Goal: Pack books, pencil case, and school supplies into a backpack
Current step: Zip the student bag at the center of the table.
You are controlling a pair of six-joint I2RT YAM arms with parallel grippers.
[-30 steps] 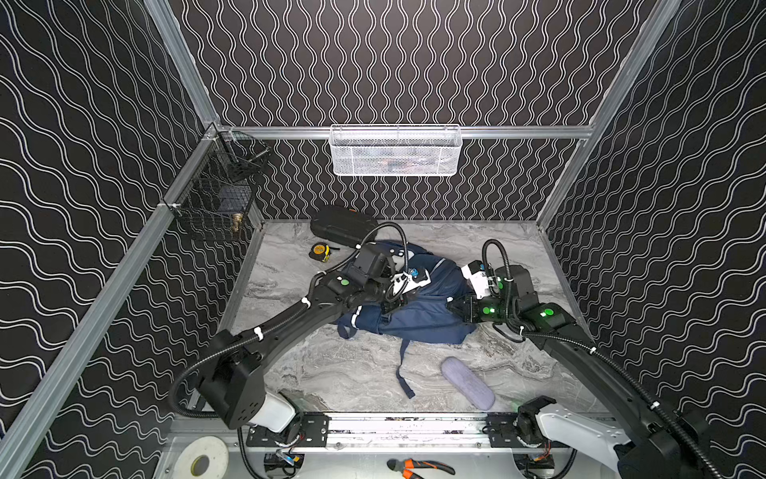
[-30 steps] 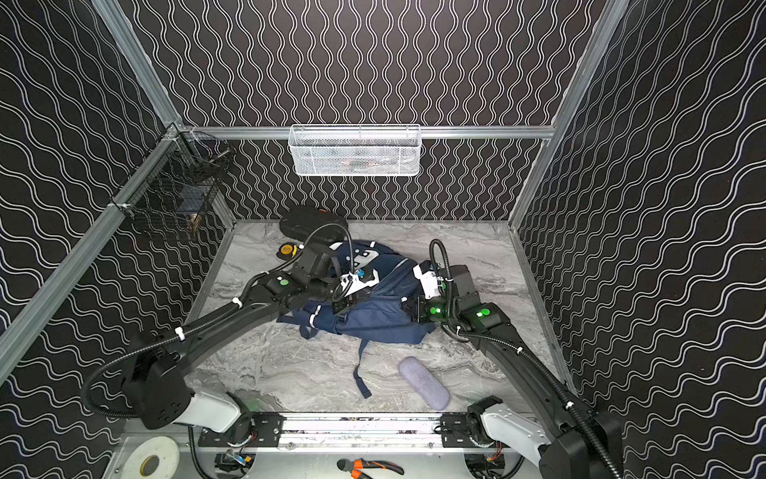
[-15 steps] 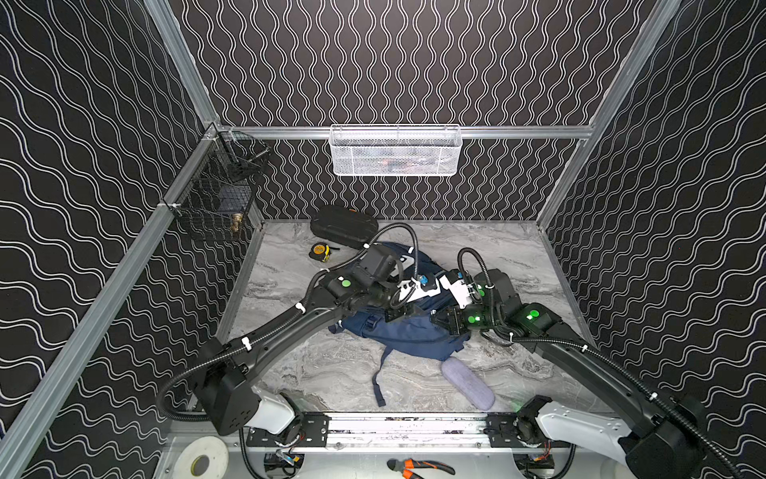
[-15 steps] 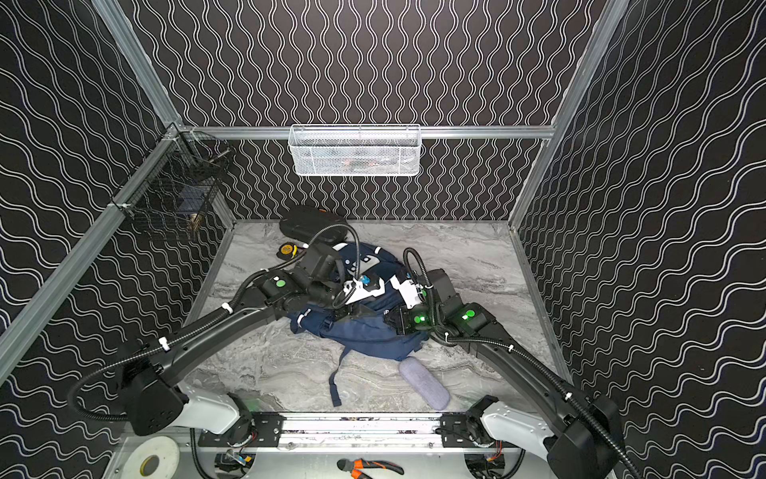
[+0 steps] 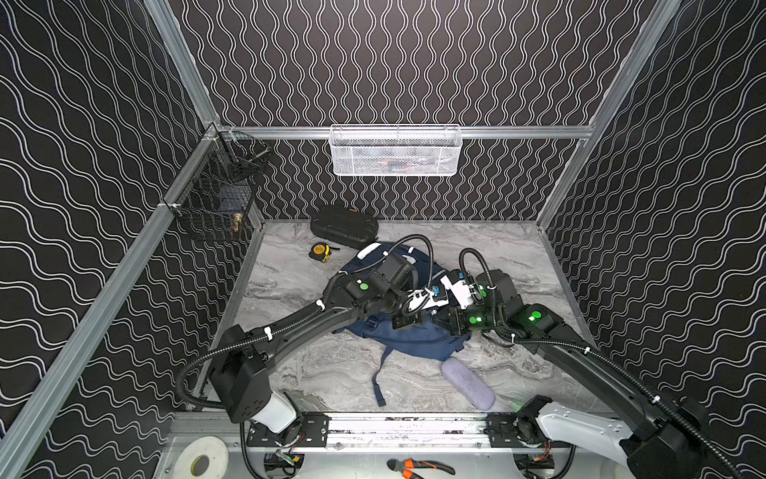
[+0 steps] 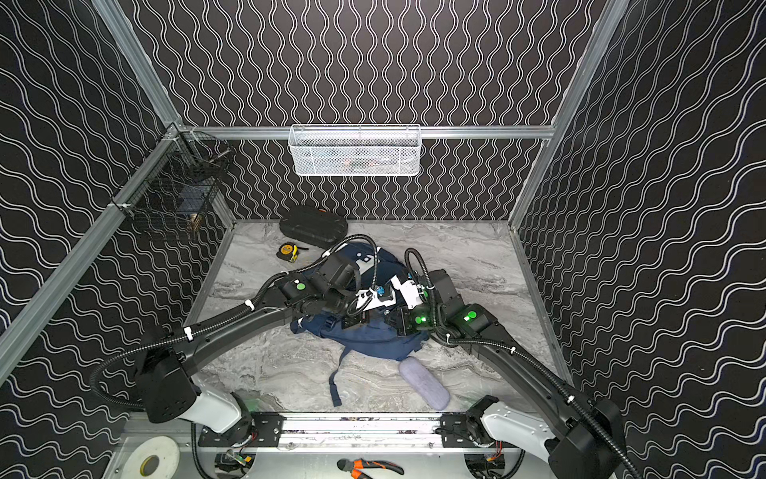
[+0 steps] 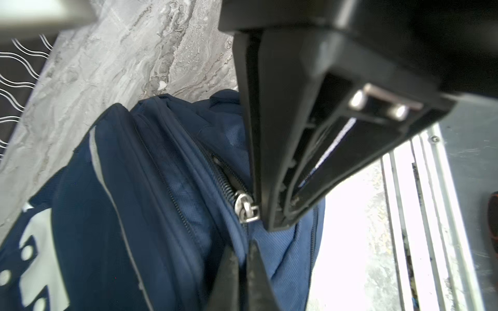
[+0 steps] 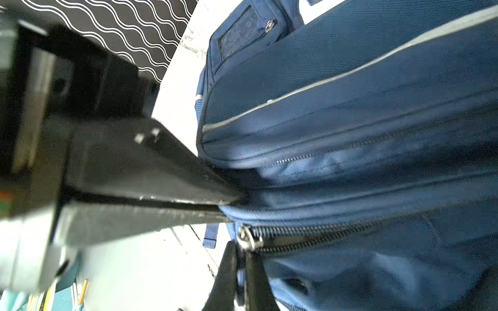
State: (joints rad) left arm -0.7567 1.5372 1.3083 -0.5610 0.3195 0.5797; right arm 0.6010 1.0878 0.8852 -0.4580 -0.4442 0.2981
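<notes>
- Now the backpack (image 5: 410, 342) lies on the table (image 5: 315, 373), under both arms.
- Left gripper (image 7: 269, 226): jaws together, tips just beside the zip pull (image 7: 244, 208).
- Right gripper (image 8: 226, 206): jaws clamped on the zip pull.
- Pencil case (image 5: 468, 383) lies outside the backpack, near its front edge.

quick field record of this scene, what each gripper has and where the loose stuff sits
backpack: lying on the table, near the middle
left gripper: shut on backpack fabric beside the zip
right gripper: shut on the zip pull
pencil case: on the table, outside the backpack, toward the front edge, untouched
tape measure: on the table behind the backpack
black hard case: at the back wall
packed so far: cannot tell
</notes>
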